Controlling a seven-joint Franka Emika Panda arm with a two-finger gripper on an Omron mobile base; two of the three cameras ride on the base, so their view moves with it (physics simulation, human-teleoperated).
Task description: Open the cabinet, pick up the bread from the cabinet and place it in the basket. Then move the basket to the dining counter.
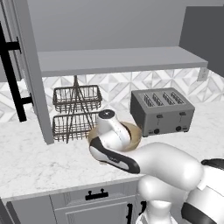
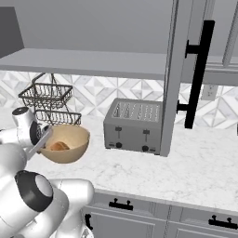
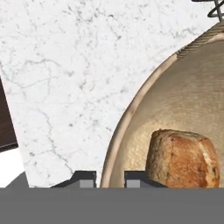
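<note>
The tan basket [image 2: 70, 148] stands on the marble worktop [image 2: 195, 169] with the golden-brown bread [image 3: 183, 159] lying inside it. In the right base view the bread [image 2: 58, 146] rests near the basket's left side. My gripper [image 3: 109, 178] is shut on the basket's [image 3: 175, 100] near rim, one fingertip outside the wall and one inside. From the left base view my white hand covers most of the basket [image 1: 136, 133]. The cabinet [image 1: 118, 59] is open, its grey shelf bare, with a door [image 2: 179, 69] swung out. The dining counter is out of view.
A silver toaster [image 1: 162, 111] stands right of the basket on the worktop. The dark wire two-tier rack [image 1: 76, 111] is just behind the basket. The open cabinet doors [image 1: 30, 65] with long black handles [image 2: 200, 69] hang over the counter on both sides. Grey drawers [image 2: 121, 204] lie below.
</note>
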